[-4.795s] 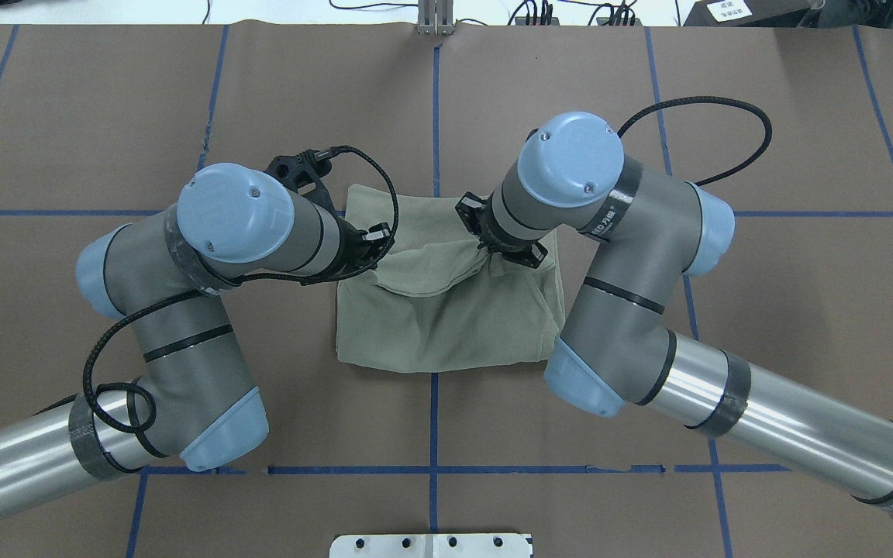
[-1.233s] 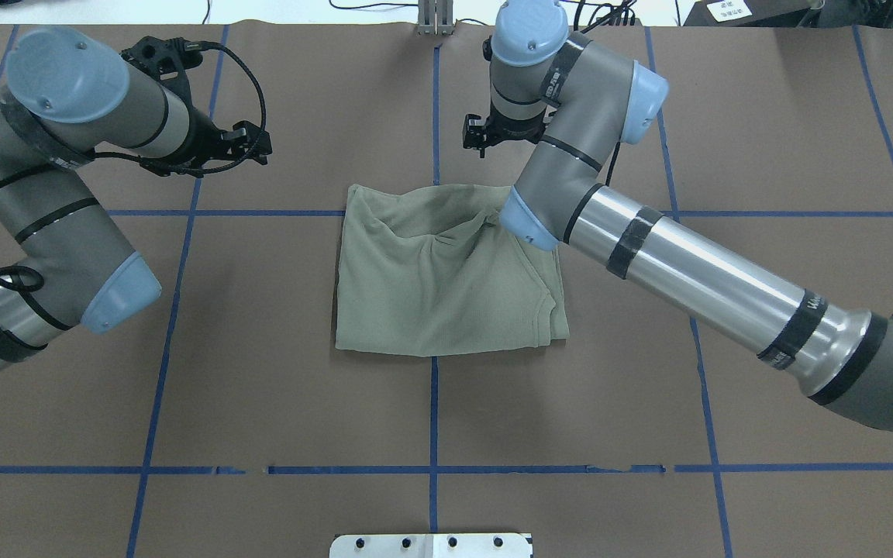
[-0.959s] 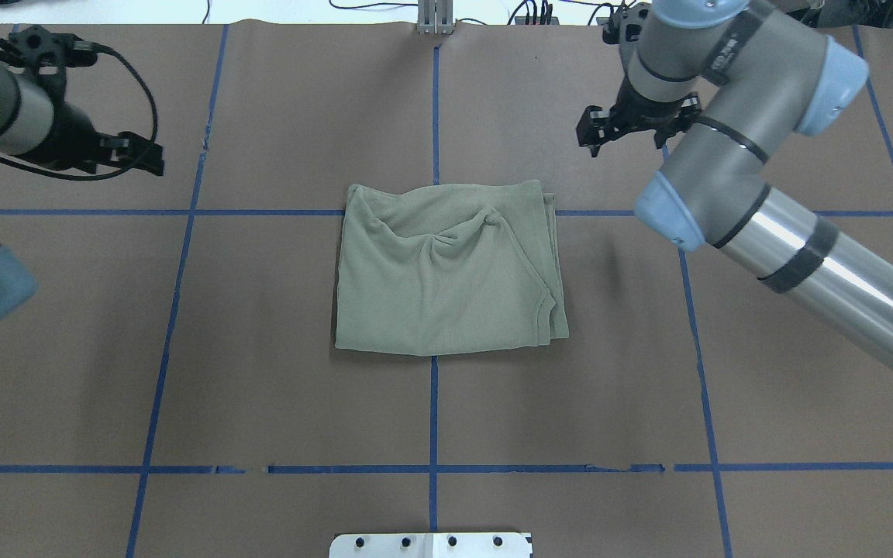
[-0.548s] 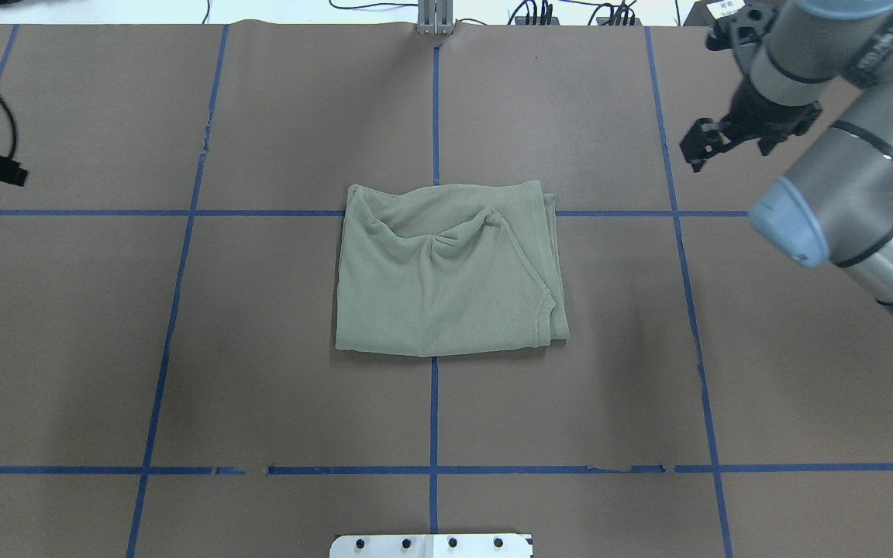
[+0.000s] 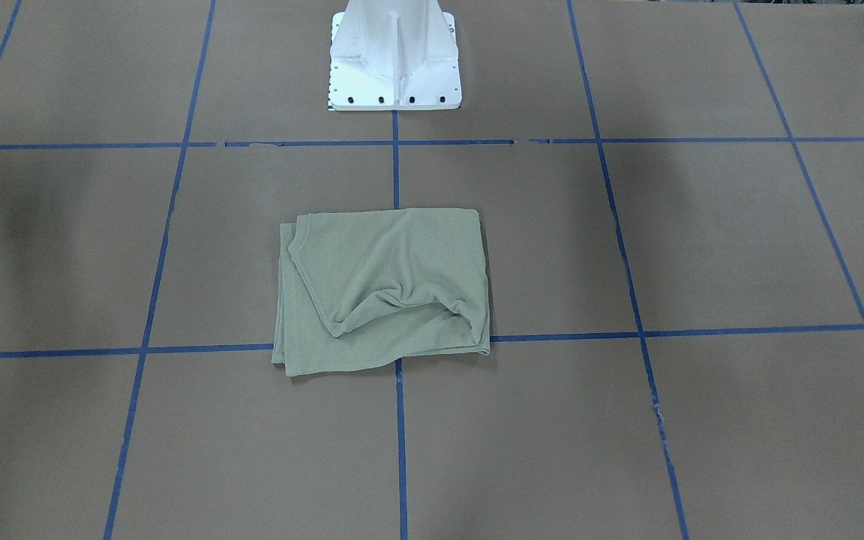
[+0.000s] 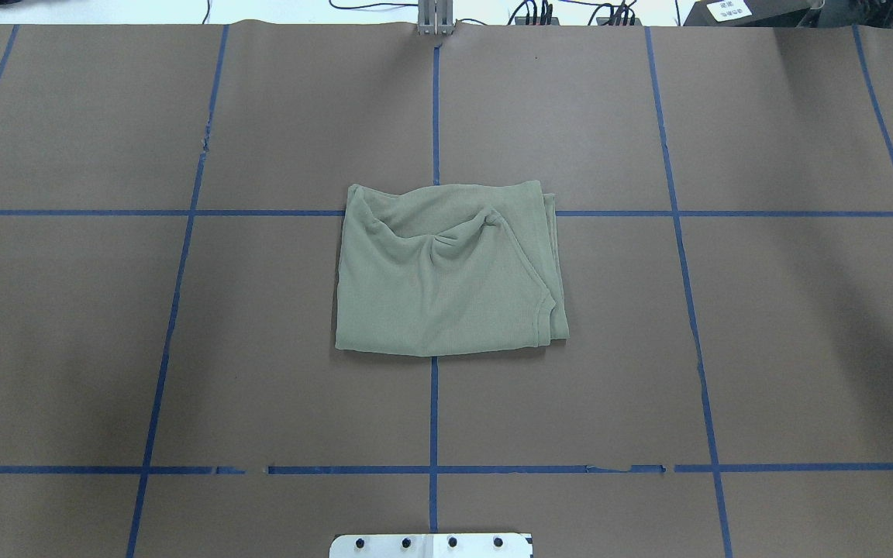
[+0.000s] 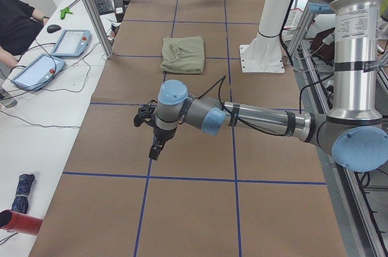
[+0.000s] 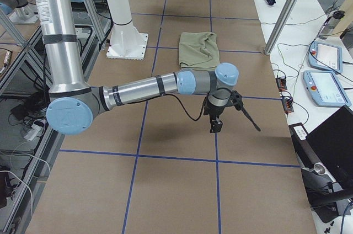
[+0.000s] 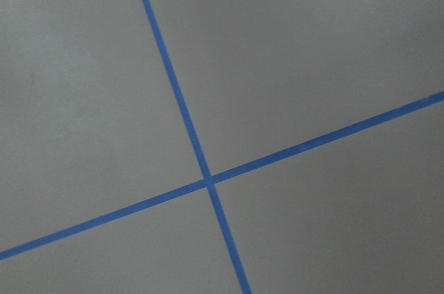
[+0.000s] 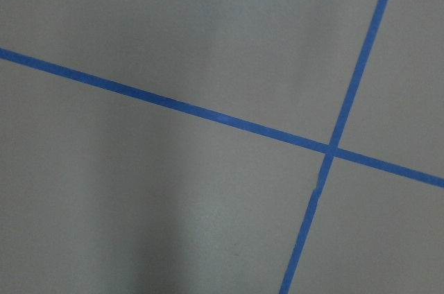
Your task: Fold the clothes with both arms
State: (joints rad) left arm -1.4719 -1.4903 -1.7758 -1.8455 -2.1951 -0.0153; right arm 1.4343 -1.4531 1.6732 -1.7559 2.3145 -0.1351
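The pale sage-green shirt [image 6: 446, 271] lies folded into a rough rectangle at the table's middle, with a puckered crease near its far edge. It also shows in the front-facing view [image 5: 383, 289] and both side views [image 7: 183, 53] [image 8: 199, 49]. Its logo and hang tag are hidden. My left gripper [image 7: 156, 148] hangs over bare table far to the left of the shirt. My right gripper [image 8: 214, 126] hangs over bare table far to the right. Both point down, hold no cloth, and I cannot tell whether they are open or shut. Both wrist views show brown table and blue tape, the left one also a bit of a red object.
The white pedestal base [image 5: 394, 67] stands at the table's near edge in front of the shirt. Metal posts [image 7: 91, 8] [image 8: 287, 13] stand at the table's far edge. Teach pendants [image 7: 70, 42] [image 8: 325, 57] lie on side tables, and a person [image 7: 18, 20] sits beyond.
Both arms have let go of the shirt, lifted and swung outward, left to the left and right to the right, out of the overhead view. The shirt has stayed folded in place.
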